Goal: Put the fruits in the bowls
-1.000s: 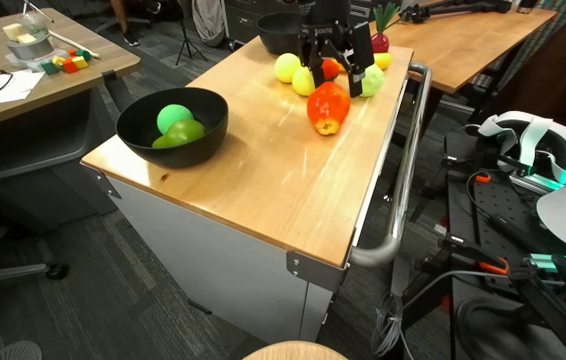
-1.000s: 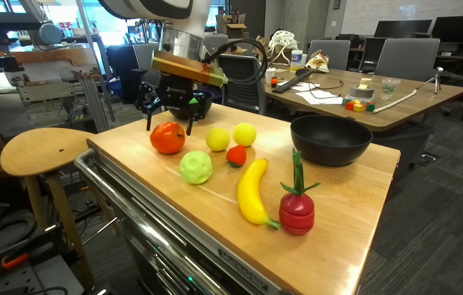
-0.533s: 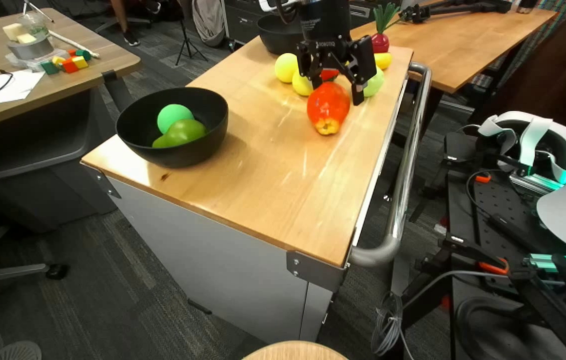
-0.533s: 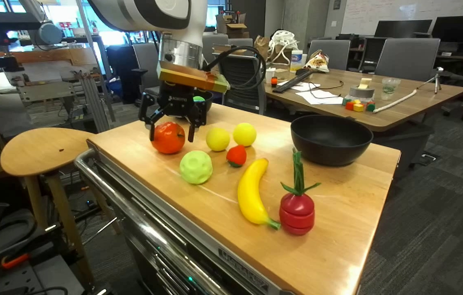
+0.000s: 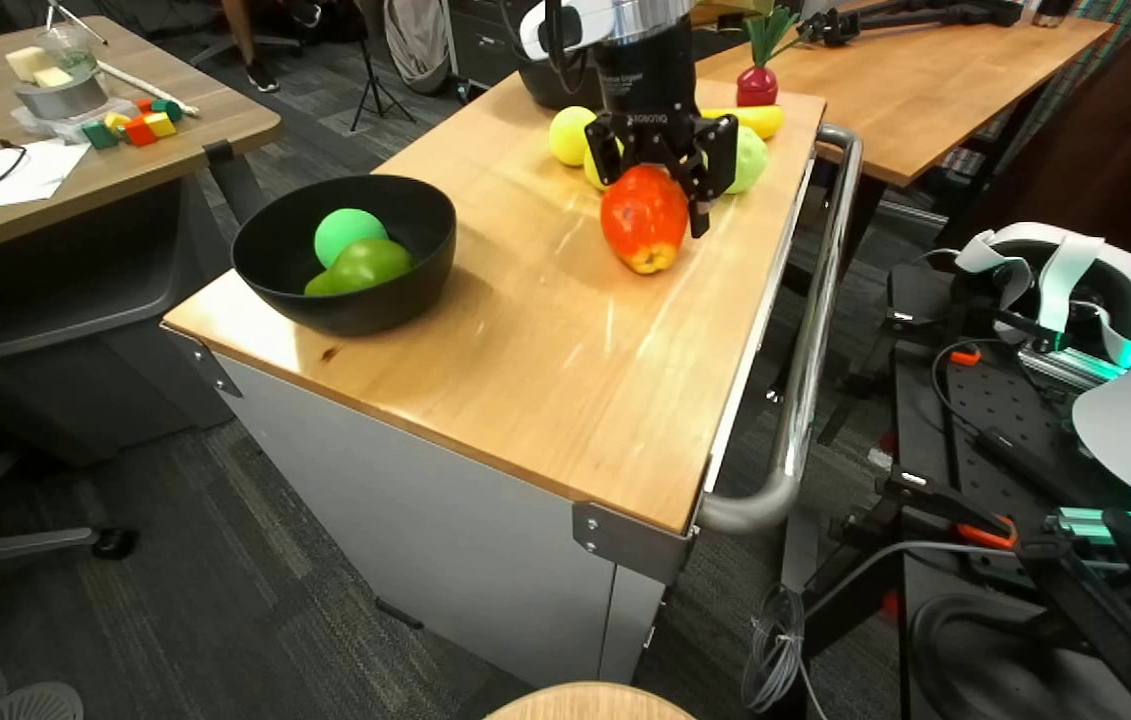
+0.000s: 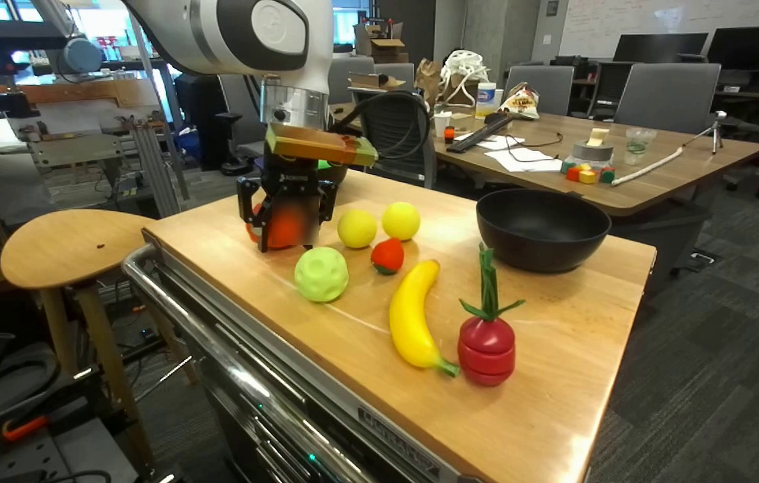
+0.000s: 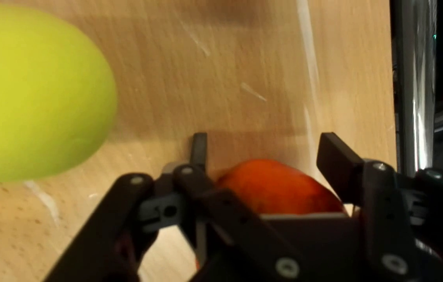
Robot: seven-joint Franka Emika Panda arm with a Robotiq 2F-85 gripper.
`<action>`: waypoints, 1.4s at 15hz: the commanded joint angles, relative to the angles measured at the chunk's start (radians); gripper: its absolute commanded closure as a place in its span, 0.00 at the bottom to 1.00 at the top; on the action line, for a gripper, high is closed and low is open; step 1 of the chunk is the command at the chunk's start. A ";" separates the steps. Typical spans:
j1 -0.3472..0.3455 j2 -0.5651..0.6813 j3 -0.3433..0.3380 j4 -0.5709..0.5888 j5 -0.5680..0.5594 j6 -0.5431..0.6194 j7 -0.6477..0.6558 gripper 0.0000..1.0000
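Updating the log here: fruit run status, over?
Hand straddling red-orange fruit, grip unconfirmed. Fruit outside both bowls. Round yellow fruit close by, not touching hand.

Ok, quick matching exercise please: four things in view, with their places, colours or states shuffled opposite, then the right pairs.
1. mint-green ball
2. banana
3. red-orange fruit
4. dark-red vegetable

A. between the fingers
B. standing, green leaves up
C. inside a black bowl
D. yellow and curved

Pairs: 1-C; 2-D; 3-A; 4-B
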 commanded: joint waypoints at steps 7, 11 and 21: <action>0.018 -0.030 0.049 -0.023 0.062 0.052 -0.096 0.00; 0.026 -0.037 0.073 -0.018 0.155 0.018 -0.122 0.00; 0.048 -0.062 0.082 -0.015 0.260 0.002 -0.133 0.33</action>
